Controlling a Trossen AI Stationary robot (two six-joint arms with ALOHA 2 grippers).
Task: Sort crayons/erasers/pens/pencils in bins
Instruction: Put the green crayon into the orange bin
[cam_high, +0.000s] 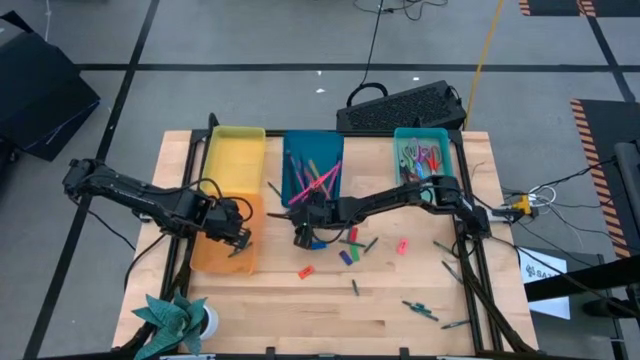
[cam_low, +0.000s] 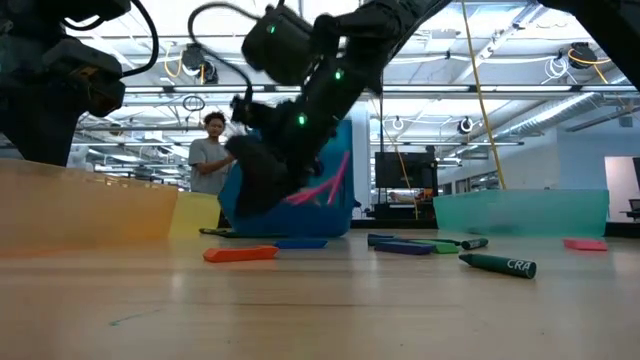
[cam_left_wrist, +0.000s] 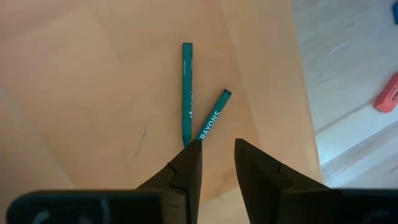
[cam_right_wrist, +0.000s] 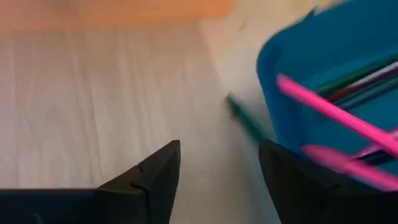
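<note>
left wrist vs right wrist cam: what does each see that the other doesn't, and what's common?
Left wrist only: two teal crayons lying inside the orange bin, one printed "CRAYONS", and a red eraser on the table beyond the bin's edge. The left gripper is open just over the crayons.

Right wrist only: the blue bin with pink sticks inside, and a dark green stick on the table beside it. The right gripper is open and empty.

Both: light wooden tabletop, with some of the orange bin.
</note>
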